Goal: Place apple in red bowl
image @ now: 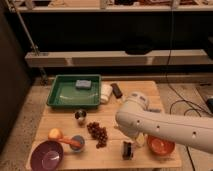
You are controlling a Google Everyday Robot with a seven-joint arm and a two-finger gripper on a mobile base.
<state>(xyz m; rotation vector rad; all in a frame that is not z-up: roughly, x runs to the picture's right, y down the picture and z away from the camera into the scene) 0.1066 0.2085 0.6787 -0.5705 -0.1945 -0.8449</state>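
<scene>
The apple, small and yellow-orange, lies on the wooden table at the front left, just above the purple bowl. The red bowl stands at the front right, its upper part hidden by my white arm. The arm reaches in from the right across the table's front. My gripper hangs under the arm's bend, left of the red bowl and far right of the apple, and is mostly hidden.
A small blue bowl with a carrot sits beside the apple. Dark grapes, a metal cup and a black object lie mid-table. A green tray with a blue sponge is at the back left.
</scene>
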